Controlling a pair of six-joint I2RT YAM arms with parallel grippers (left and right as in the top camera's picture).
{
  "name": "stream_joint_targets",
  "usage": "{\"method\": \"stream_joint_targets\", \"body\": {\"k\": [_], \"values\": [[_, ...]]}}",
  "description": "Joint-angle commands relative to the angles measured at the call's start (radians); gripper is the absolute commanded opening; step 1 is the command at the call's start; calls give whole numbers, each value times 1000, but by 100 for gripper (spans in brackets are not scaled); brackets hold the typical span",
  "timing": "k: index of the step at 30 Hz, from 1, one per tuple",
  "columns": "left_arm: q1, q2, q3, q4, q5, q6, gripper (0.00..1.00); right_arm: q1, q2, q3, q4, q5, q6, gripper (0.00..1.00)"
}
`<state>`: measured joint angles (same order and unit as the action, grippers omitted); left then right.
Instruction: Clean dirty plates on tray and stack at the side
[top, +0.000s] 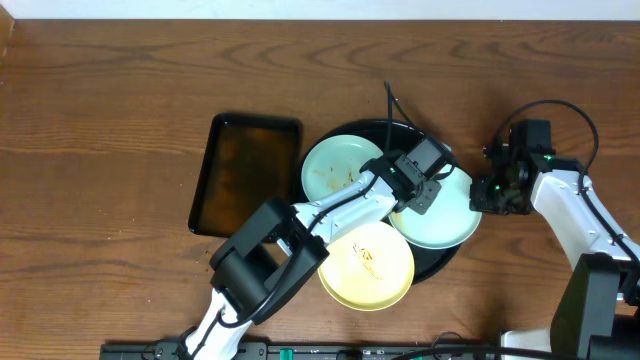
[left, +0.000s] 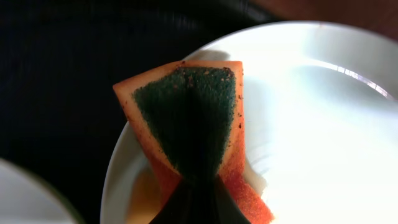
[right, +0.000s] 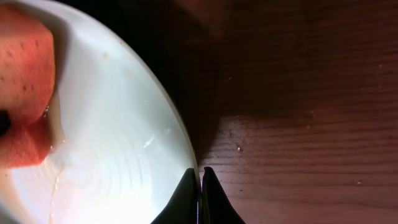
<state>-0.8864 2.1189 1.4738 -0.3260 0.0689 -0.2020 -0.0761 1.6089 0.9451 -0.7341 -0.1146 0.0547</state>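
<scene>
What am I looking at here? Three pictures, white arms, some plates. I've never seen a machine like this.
These are two robot arms at a wooden table, each ending in a two-finger hand. The wide picture comes from a camera above the table. The two close-ups come from a small camera on each arm's wrist.

On the table sit a brown rectangular tray and a round black tray. The black one carries a light blue plate with brown specks, a pale yellow plate and a white plate.

The left hand is shut on an orange sponge with a green scouring face, which rests on the white plate. The right hand is shut on that plate's rim, apparently steadying it.
</scene>
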Motion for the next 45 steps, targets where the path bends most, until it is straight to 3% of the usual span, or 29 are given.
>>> {"method": "stream_joint_targets", "body": {"k": [1, 6, 10, 14, 17, 21, 25, 34, 45], "values": [[-8, 3, -11, -73, 85, 32, 7, -1, -14, -6, 5, 5, -4, 1], [-8, -27, -9, -100, 237, 62, 7, -1, -14, -6, 6, 5, -4, 1], [-8, -66, -9, -116, 396, 151, 8, -1, -14, -6, 5, 5, -4, 1], [-7, -110, -9, -193, 402, 169, 7, -1, -14, -6, 6, 5, -4, 1], [4, -135, -9, -239, 350, 176, 8, -1, -14, -6, 7, 5, -4, 1], [29, -181, -9, -246, 122, 163, 8, -1, -14, -6, 10, 5, -4, 1], [53, -240, -9, -238, -15, 151, 7, -1, -14, -6, 14, 5, -4, 2], [85, -267, -11, -272, -25, 60, 7, -1, -14, -6, 26, 5, -4, 5], [103, -265, -19, -326, 24, 58, 7, -1, -14, -6, 55, 9, -4, 1]]}}
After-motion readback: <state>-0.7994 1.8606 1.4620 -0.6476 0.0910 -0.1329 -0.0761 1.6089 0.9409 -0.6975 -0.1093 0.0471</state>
